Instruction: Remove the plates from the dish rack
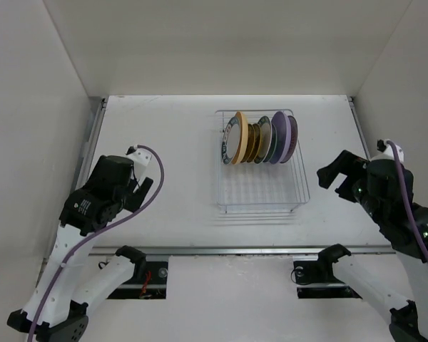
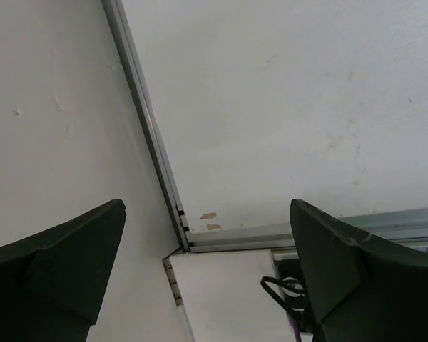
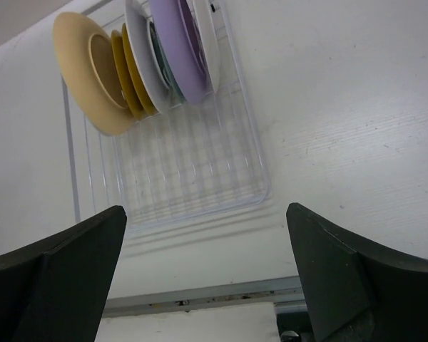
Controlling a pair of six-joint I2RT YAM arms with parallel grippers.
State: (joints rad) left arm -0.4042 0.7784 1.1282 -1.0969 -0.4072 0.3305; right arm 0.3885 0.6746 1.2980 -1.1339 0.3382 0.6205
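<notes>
The wire dish rack (image 1: 260, 191) stands mid-table with several plates (image 1: 260, 139) upright in the slots at its far end: pale yellow (image 1: 239, 137) at the left, mustard, teal patterned, and lavender (image 1: 279, 137) at the right. The right wrist view shows the rack (image 3: 192, 171), the pale yellow plate (image 3: 85, 57) and the lavender plate (image 3: 178, 50). My left gripper (image 1: 137, 187) is open and empty at the table's left, far from the rack. My right gripper (image 1: 333, 173) is open and empty, just right of the rack.
White walls enclose the table on three sides. A metal rail (image 1: 235, 250) runs along the near edge, with the arm bases below it. In the left wrist view a rail (image 2: 146, 121) and the table's near-left corner show.
</notes>
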